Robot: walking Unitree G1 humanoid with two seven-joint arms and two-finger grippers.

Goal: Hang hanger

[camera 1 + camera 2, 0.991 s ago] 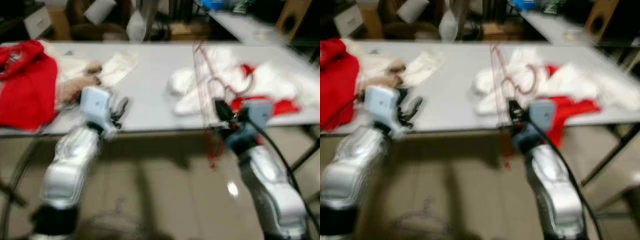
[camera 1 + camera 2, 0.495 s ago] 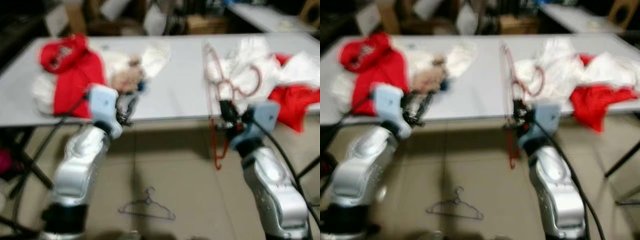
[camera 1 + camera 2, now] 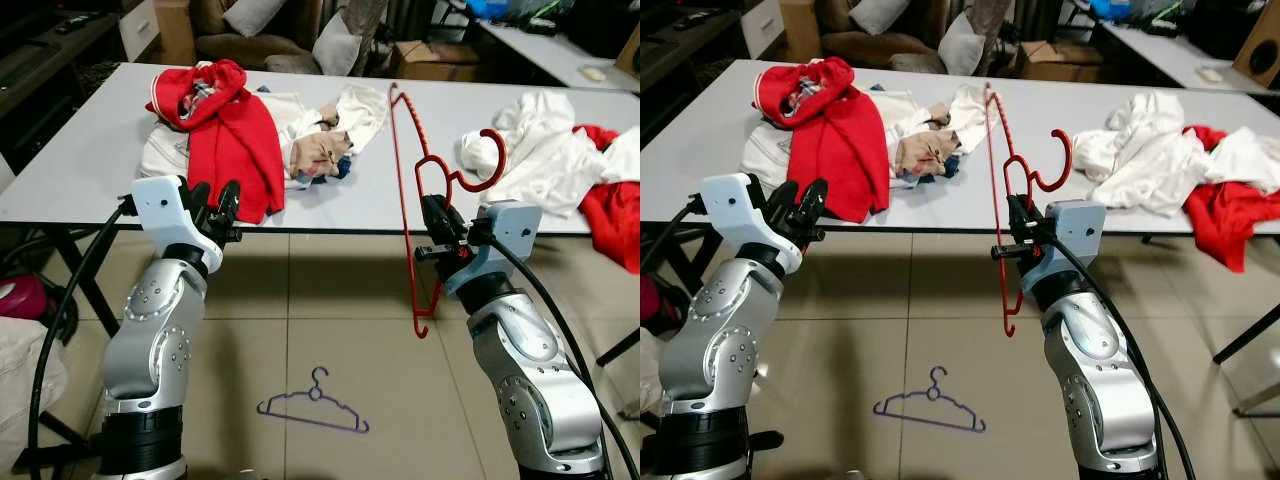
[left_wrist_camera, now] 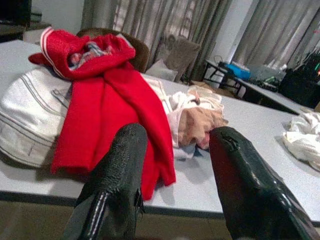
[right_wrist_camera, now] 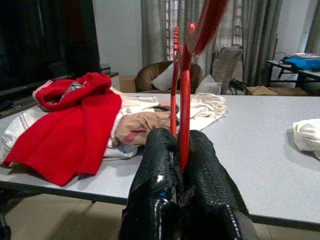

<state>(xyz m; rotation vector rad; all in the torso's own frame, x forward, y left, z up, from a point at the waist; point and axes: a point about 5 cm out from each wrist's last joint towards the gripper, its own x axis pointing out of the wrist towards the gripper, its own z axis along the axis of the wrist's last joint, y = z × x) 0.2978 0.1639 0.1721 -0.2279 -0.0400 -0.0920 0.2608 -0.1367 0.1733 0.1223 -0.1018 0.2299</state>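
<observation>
Our right tool (image 3: 437, 232) sits right of centre in the head view, its two black fingers pressed together on the thin neck of the red plastic hanger (image 3: 404, 180), so the hanger stands nearly upright in front of the white worktop (image 3: 90, 160). We judge the pinch is taken at the neck so that the hook (image 3: 488, 160) stays free, curling toward the right of the frame above the tool, ready to catch on a rail. No rail can be made out in the frames, so we would have to find one before hanging.

Our left tool (image 3: 215, 208) is at the left of centre, at the worktop's near edge, its fingers (image 4: 117, 172) spread apart and holding nothing; it points at the red garment (image 3: 232, 130) draped over a white striped cloth (image 4: 25, 117) in the upper left. A beige crumpled garment (image 3: 318, 152) lies just beside them. At the upper right a pile of white cloth (image 3: 545, 150) touches another red cloth (image 3: 610, 205) hanging over the edge. Low in the frame, a thin purple wire hanger (image 3: 313, 405) lies flat on the tiled floor (image 3: 330, 300).
</observation>
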